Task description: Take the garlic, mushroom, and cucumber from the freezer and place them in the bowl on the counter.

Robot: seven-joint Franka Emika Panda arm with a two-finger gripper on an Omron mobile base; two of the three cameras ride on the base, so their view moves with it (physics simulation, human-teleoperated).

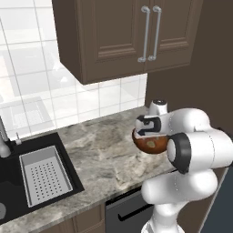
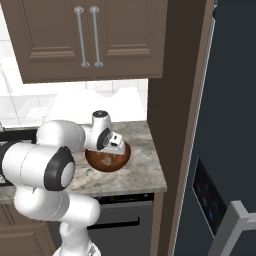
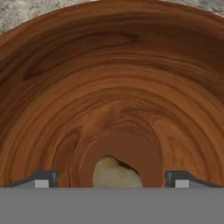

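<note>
The reddish-brown wooden bowl (image 1: 142, 146) (image 2: 123, 159) (image 3: 112, 65) stands on the marbled counter (image 1: 104, 150) (image 2: 142, 176) near its right end. My gripper (image 1: 150, 136) (image 2: 113, 149) (image 3: 112, 180) hangs just over the bowl's inside, pointing down, and is open with its fingertips (image 3: 42, 180) wide apart. A pale cream lump, which looks like the garlic (image 3: 116, 174) (image 1: 152, 144) (image 2: 107, 161), lies loose on the bowl's bottom between the fingers, touched by neither. The slate-blue freezer (image 2: 231, 115) rises to the right with its grey bar handle (image 2: 236, 220). Mushroom and cucumber are out of view.
A black sink with a grey perforated basket (image 1: 45, 175) sits at the counter's left. Brown upper cabinets (image 1: 123, 36) hang above the counter. A tall brown panel (image 2: 175, 110) separates the counter from the freezer. A dark dishwasher front (image 1: 128, 211) is below the counter edge.
</note>
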